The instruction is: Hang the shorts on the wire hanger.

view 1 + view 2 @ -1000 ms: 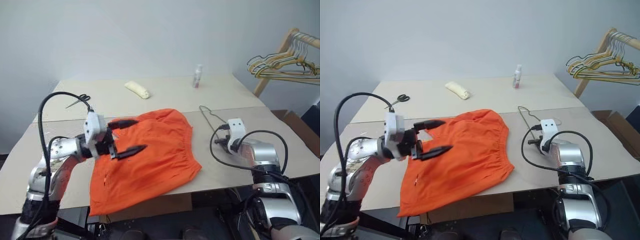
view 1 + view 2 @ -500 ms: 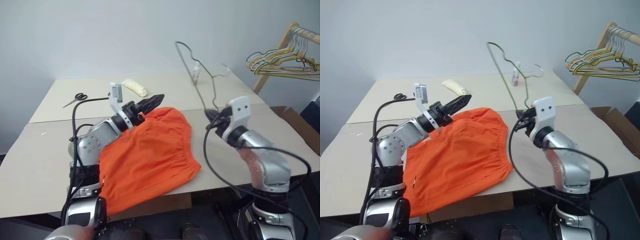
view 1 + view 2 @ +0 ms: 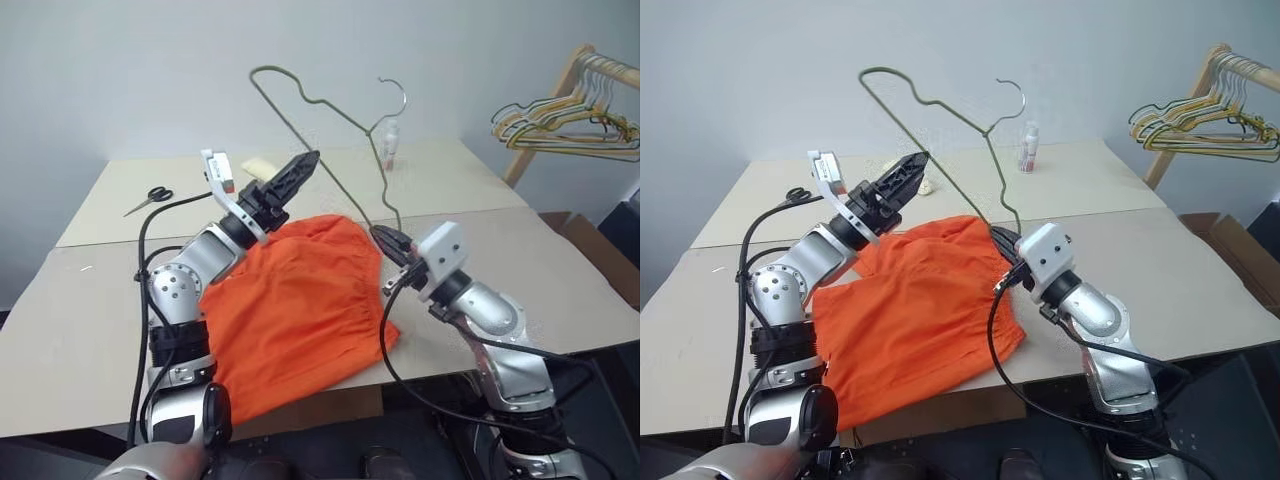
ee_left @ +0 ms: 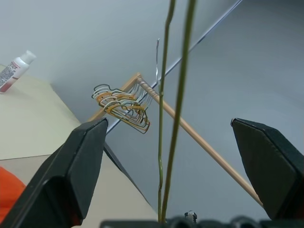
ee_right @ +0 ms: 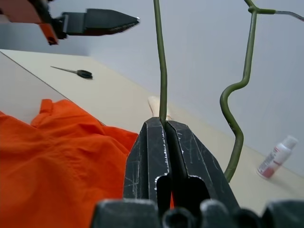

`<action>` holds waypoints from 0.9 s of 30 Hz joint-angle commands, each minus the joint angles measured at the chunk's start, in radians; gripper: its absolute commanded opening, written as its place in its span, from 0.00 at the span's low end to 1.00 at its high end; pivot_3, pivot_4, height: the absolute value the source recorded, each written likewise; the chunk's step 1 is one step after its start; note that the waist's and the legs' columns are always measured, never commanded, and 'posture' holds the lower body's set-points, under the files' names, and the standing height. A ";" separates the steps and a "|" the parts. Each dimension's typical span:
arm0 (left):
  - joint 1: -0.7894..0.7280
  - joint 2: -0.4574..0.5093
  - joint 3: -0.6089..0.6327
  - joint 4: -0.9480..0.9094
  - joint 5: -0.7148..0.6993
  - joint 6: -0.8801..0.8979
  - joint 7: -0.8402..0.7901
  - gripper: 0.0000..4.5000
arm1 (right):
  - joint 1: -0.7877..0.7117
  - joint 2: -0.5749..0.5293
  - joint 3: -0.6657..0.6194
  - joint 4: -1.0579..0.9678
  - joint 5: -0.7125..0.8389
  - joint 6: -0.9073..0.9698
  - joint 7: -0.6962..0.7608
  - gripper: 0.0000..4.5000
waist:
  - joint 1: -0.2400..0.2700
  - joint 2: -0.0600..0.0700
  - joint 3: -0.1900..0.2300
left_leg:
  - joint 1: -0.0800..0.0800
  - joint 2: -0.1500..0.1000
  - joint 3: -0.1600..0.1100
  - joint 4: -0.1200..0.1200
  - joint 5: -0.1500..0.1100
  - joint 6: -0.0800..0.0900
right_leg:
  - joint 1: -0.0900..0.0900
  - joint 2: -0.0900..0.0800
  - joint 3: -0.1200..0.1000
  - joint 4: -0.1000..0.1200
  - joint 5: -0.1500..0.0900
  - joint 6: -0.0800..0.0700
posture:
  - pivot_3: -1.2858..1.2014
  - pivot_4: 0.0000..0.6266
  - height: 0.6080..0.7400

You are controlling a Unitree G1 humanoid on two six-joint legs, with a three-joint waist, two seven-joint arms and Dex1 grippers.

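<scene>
One thin dark grey-green wire hanger [image 3: 330,105] is up in the air over the table, tilted, hook [image 3: 395,95] at the top; its lower end is pinched in the right gripper [image 5: 164,124], jaws clamped together on the wire; right gripper sits just above the far right edge of the bright orange cloth shorts [image 3: 295,320]; shorts lie flat on the beige cardboard-covered tabletop [image 3: 80,320], near the front edge, one part draped over it, gathered waistband toward the right arm; left gripper [image 3: 295,175] is raised over the far left corner of the shorts, fingers [image 4: 80,156] spread wide apart w/ nothing between them but two hanger wires running past, touching neither pad as far as can be told; further out: black-handled scissors [image 3: 147,196] on the far left of the table; pale yellow rolled cloth [image 3: 258,165] behind the left gripper, partly hidden; small white bottle [image 3: 389,145] at the far side, behind the hanger; off to the right, well apart, a wooden rack [image 3: 560,100] w/ a bunch of gold and pale hangers [image 3: 560,125]
</scene>
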 commanded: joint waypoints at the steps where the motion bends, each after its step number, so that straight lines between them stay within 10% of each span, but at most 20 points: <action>1: -0.038 0.003 0.013 -0.031 -0.029 -0.031 -0.007 0.86 | 0.004 -0.007 0.014 -0.022 -0.023 -0.059 0.004 0.00 | 0.003 0.000 0.000 | 0.000 0.000 0.000 0.000 0.000 0.000 | 0.000 0.000 0.000 0.000 0.000 0.000 | 0.53 0.00 1.00; 12: -0.050 -0.013 0.018 -0.006 -0.024 -0.070 0.028 0.05 | 0.023 -0.006 0.048 -0.012 -0.083 -0.106 0.004 0.00 | 0.007 0.000 0.000 | 0.000 -0.001 0.000 0.000 0.000 0.000 | 0.000 0.000 0.000 0.000 0.000 0.000 | 0.53 0.00 1.00; 16: -0.046 -0.019 0.008 -0.016 -0.001 -0.092 0.032 0.00 | 0.031 -0.011 0.060 -0.013 -0.113 -0.126 0.002 0.00 | 0.007 0.000 0.000 | 0.000 -0.001 0.000 0.000 0.000 0.000 | 0.000 0.000 0.000 0.000 0.000 0.000 | 0.53 0.00 1.00; 27: -0.002 0.180 -0.056 -0.095 0.147 -0.222 -0.339 0.00 | 0.044 -0.116 -0.051 -0.062 0.082 -0.123 0.156 0.82 | 0.005 0.000 0.000 | 0.001 -0.001 0.001 0.000 0.000 0.000 | 0.001 0.000 0.000 0.000 0.000 0.000 | 0.53 0.00 1.00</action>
